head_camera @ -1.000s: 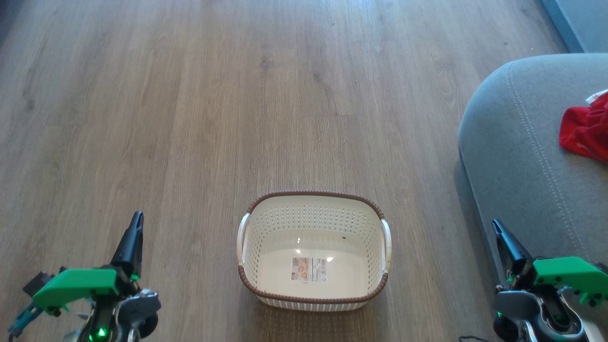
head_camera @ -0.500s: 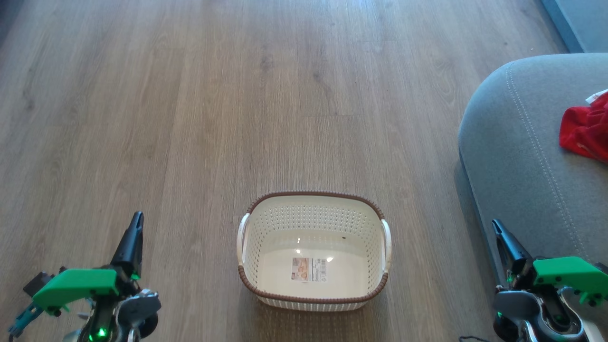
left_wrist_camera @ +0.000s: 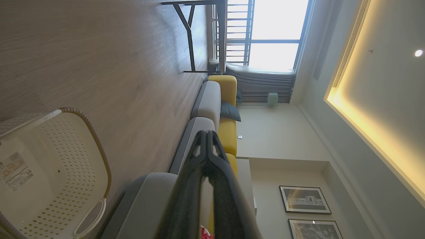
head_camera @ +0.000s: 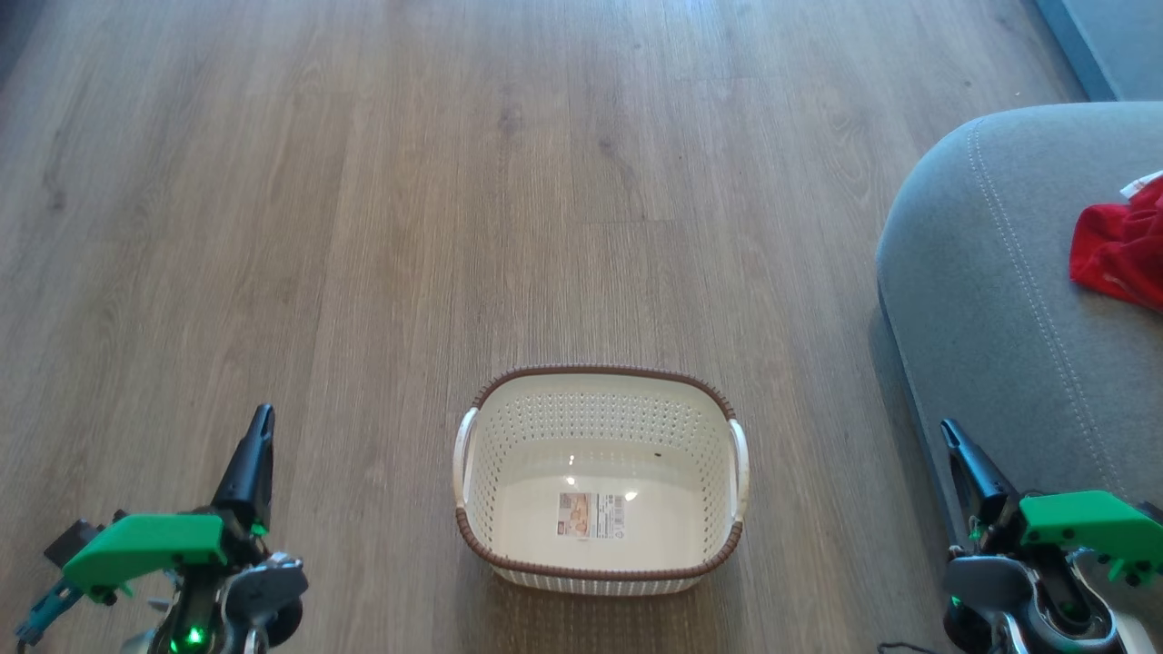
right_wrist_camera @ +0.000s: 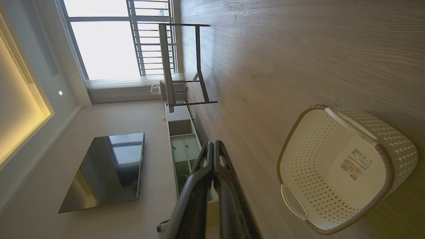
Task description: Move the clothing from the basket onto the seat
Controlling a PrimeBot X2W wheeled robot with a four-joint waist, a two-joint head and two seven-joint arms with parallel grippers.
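Note:
The cream perforated basket point(head_camera: 600, 477) with a brown rim stands on the wooden floor in the head view, holding nothing but its label sticker; it also appears as the basket point(left_wrist_camera: 49, 172) and the basket point(right_wrist_camera: 345, 169) in the wrist views. Red clothing point(head_camera: 1122, 245) lies on the grey seat point(head_camera: 990, 300) at the right edge. My left gripper point(head_camera: 261, 418) rests shut at lower left, well left of the basket. My right gripper point(head_camera: 949, 429) rests shut at lower right, over the seat's left edge in the head view. In the wrist views the left gripper point(left_wrist_camera: 206, 132) and the right gripper point(right_wrist_camera: 212, 143) have tips pressed together with nothing between them.
Wooden floor point(head_camera: 454, 182) stretches ahead of the basket. A long grey and yellow sofa point(left_wrist_camera: 212, 103) runs along one wall. A dark-legged table point(right_wrist_camera: 182, 63) stands by the window, and a television point(right_wrist_camera: 106, 169) hangs above a low cabinet.

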